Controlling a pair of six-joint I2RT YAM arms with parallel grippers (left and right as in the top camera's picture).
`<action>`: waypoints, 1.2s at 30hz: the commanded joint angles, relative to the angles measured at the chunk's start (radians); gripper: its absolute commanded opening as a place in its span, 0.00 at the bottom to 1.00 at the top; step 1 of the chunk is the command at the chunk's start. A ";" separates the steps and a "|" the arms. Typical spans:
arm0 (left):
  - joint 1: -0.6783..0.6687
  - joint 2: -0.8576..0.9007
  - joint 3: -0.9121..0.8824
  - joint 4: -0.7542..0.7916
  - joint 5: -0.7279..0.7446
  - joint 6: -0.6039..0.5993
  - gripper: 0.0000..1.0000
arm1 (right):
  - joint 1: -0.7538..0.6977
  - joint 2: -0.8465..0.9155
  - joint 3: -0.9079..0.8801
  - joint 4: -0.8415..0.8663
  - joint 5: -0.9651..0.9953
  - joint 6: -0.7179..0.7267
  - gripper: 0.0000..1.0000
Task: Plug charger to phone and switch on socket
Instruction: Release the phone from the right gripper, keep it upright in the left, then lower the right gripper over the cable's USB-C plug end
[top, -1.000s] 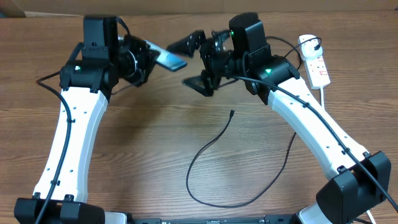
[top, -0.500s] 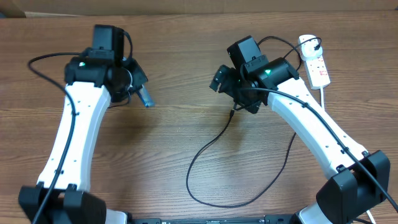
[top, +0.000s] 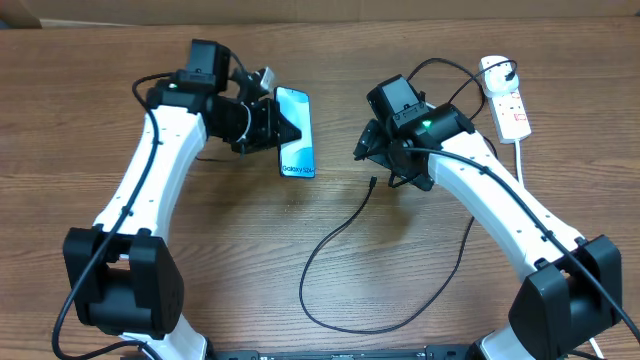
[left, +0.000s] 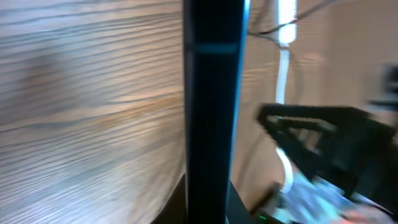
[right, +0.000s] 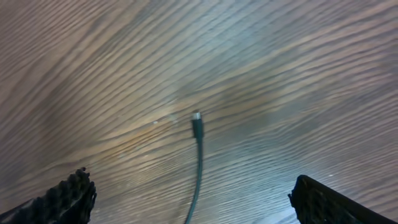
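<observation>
While the left gripper clamps the phone by its side, screen up, its fingers are hidden in the blurred wrist view behind the phone's dark edge. The right gripper, jaws wide, fingertips cut off at the frame bottom, hangs empty over the charger tip on the table. The socket lies beyond, far right.

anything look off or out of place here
Nothing stands out. The left gripper holds the phone, and the charger tip lies loose on the table under the open right gripper; nothing looks damaged.
</observation>
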 joint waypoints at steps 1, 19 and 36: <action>0.069 0.000 -0.001 -0.015 0.180 0.037 0.04 | -0.047 0.000 -0.018 0.014 0.021 -0.064 1.00; 0.091 0.000 -0.001 -0.142 -0.012 0.005 0.04 | -0.054 0.035 -0.023 0.056 -0.049 -0.154 0.80; 0.092 0.000 -0.001 -0.158 -0.023 0.003 0.04 | -0.219 0.134 -0.071 0.080 -0.365 -0.293 0.68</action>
